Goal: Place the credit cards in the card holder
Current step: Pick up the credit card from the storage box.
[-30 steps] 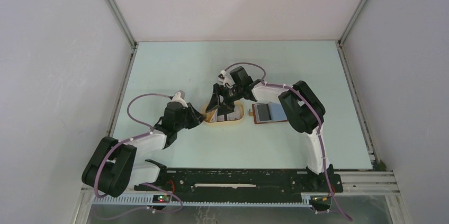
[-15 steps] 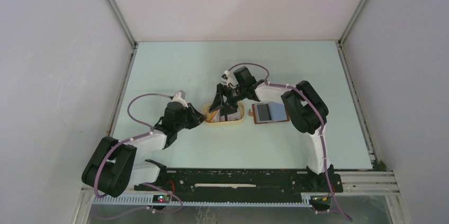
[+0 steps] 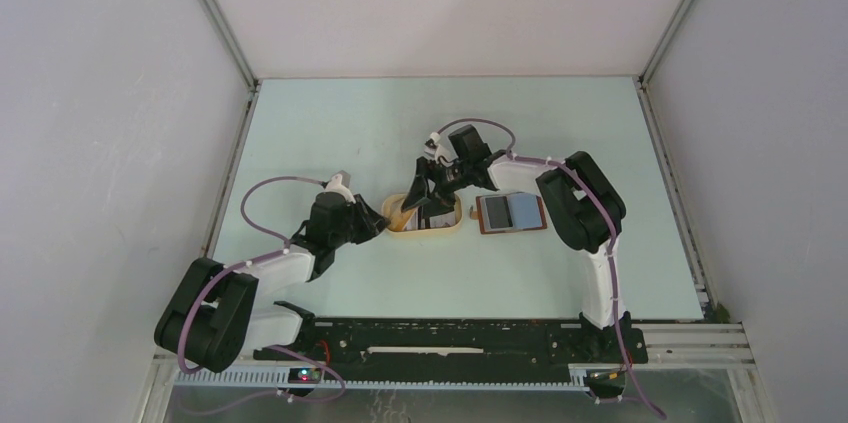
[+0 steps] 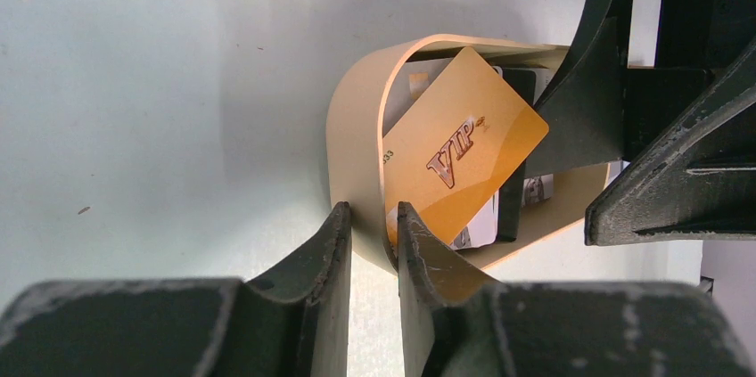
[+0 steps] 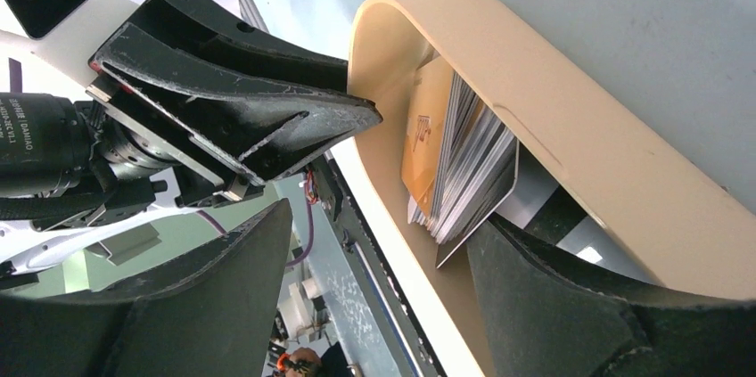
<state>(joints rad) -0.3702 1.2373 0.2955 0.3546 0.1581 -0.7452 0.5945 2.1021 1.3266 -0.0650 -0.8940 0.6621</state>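
Credit cards (image 4: 459, 159) lean in the tray (image 4: 352, 127), its rim pinched by the left fingers (image 4: 328, 248); right fingers (image 5: 223, 288) gape astride the stack, gripping nothing; overhead, they have edged toward the open card holder (image 3: 510, 211), pickup pending.

Your black-and-white arms (image 3: 570, 208)
You had black joints (image 3: 215, 308), white links (image 3: 600, 283), purple cables (image 3: 283, 179), scuffed fingers (image 4: 325, 252) at six o'clock, left wrist view.

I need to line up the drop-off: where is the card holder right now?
In the top view the card holder lies open on the table, just right of the cream tray and beside the right arm.
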